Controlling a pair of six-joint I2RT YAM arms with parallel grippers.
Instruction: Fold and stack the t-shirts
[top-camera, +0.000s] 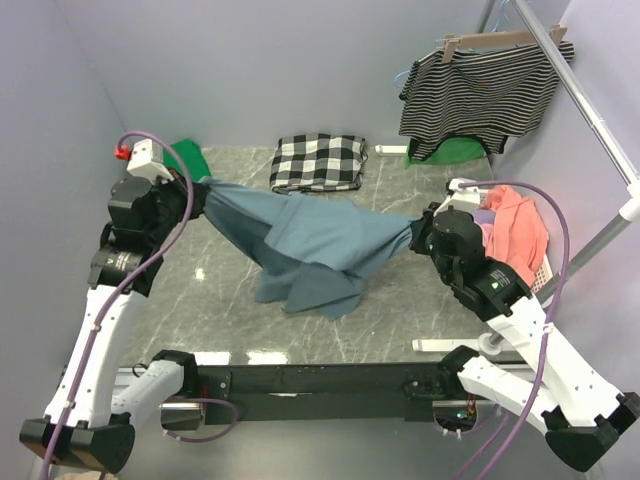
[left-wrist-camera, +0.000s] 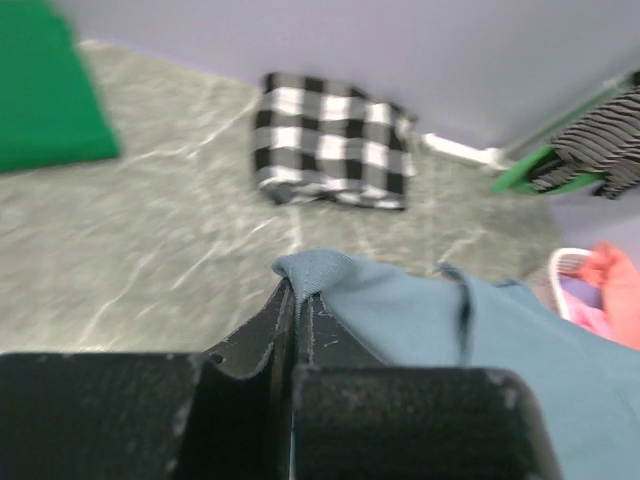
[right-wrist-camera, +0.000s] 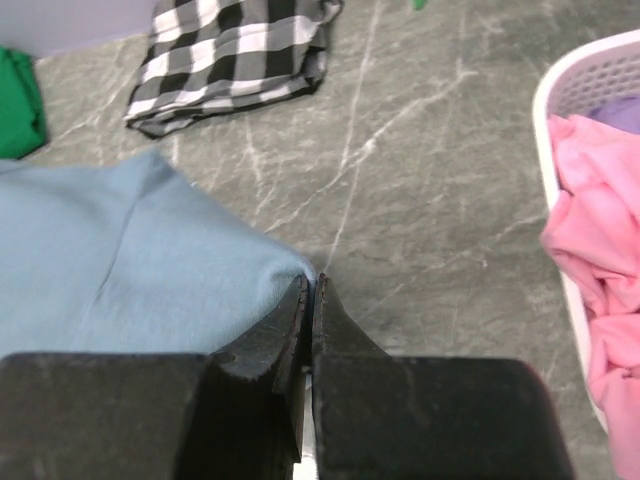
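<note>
Left jaws clamped shut on one end of the slate-blue t-shirt; right jaws clamped shut on its opposite end; garment stretched between them above the tabletop centre, lower folds resting on the surface; green t-shirt at the far left corner; checked cloth mid far edge.

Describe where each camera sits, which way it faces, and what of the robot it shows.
Top external: high behind the arms, looking down at the table; both arms show, left gripper and right gripper pinching the blue t-shirt.
Left wrist: on the left arm, facing the checked cloth; own shut fingers.
Right wrist: on the right arm, angled down at table and basket; own shut fingers.
All three share the blue t-shirt and checked cloth.
</note>
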